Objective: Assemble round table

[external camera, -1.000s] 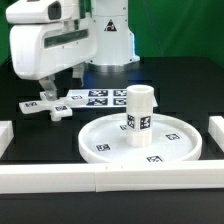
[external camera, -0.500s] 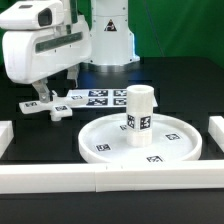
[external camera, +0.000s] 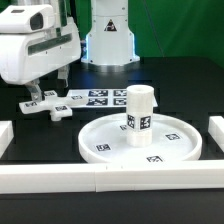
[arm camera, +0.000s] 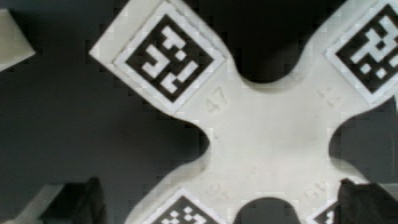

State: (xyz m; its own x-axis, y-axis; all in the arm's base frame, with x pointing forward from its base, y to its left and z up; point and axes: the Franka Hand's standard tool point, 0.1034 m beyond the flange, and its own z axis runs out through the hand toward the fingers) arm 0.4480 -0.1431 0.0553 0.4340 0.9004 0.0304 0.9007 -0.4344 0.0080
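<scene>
The claw (external camera: 40, 97) hung low over the black table (external camera: 180, 90), on the exterior view's left. It was open. Its two dark fingers (arm camera: 71, 200) stood wide apart, one on each side of the cross-shaped foot piece (external camera: 48, 108). The claw held nothing.

In the wrist view the foot piece filled most of the picture. It was white, with black-and-white square tags on its arms. Its middle lay between the two fingers. There was a dark gap between one finger and the white plastic. The other finger was very near the edge of the piece, but it was too blurry there to tell if they touched.

The foot piece lay flat on the table. It sat just beside the marker board (external camera: 100, 97), on the side toward the exterior view's left.

The big round disc (external camera: 175, 140) lay flat near the middle of the table, well apart from the claw. It had a raised rim and small square tags on it. The short thick leg (external camera: 139, 105) stood upright on the disc, close to its middle. The leg had a tag on its side.

Long white rails (external camera: 110, 178) ran along the near edge of the table, and more stood at both sides
</scene>
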